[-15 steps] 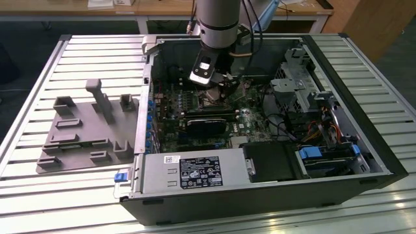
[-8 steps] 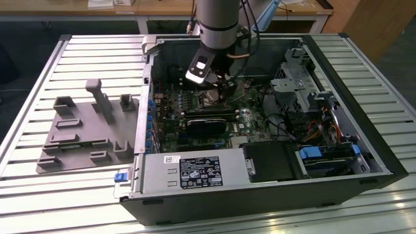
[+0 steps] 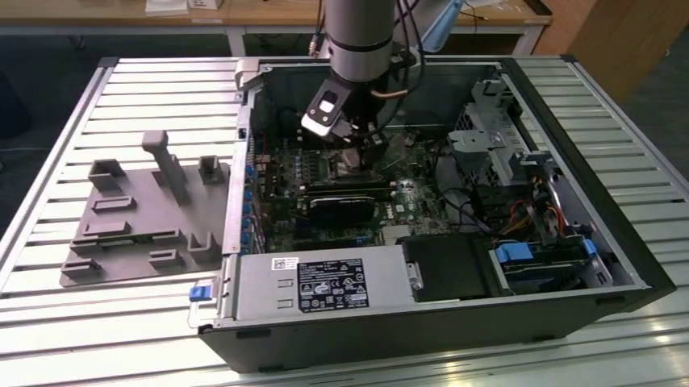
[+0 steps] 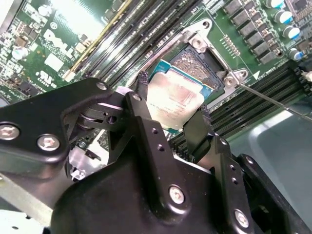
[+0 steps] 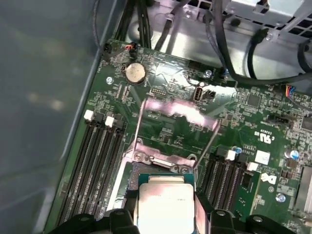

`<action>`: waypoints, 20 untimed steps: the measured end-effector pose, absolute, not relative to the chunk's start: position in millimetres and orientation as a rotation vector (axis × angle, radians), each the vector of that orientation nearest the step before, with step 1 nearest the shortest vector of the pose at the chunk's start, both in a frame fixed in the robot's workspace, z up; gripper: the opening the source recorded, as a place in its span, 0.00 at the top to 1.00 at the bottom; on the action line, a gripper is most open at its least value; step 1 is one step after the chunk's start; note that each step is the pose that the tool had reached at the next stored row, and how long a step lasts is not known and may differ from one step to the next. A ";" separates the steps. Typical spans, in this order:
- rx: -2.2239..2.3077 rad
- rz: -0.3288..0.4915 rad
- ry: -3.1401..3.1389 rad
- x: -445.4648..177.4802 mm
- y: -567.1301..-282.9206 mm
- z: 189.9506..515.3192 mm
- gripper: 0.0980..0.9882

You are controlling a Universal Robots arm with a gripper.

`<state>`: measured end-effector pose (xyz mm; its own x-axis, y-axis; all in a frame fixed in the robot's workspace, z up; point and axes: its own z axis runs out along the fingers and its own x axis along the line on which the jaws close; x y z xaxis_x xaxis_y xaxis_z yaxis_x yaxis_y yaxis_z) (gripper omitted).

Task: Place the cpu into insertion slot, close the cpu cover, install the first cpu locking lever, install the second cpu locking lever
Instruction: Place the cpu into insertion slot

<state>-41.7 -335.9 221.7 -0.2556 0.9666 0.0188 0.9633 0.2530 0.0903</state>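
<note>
My gripper [image 4: 171, 105] is shut on the cpu [image 4: 173, 97], a flat silver-grey square pinched by its edges between the two black fingers [image 4: 141, 85]. The chip hangs slightly tilted just above the insertion slot [image 4: 197, 61], whose gold contact field shows past its far edge. In the first wrist view the cpu [image 5: 163, 204] covers most of the insertion slot [image 5: 129, 183]. Beyond it the cpu cover [image 5: 175, 109] stands swung open, with thin wire levers along its sides. In the exterior view the gripper [image 3: 350, 147] reaches down into the open computer case, over the green board.
Long black memory slots [image 5: 100, 161] flank the socket on both sides. A black fan block [image 3: 339, 205] lies near the socket, and the grey power supply [image 3: 312, 282] sits at the case front. Cables and drive cages [image 3: 517, 177] crowd the exterior view's right. A grey fixture plate [image 3: 140, 218] lies outside the case.
</note>
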 end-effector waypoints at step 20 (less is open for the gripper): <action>2.142 0.121 2.228 -45.9 -326.6 217.2 0.50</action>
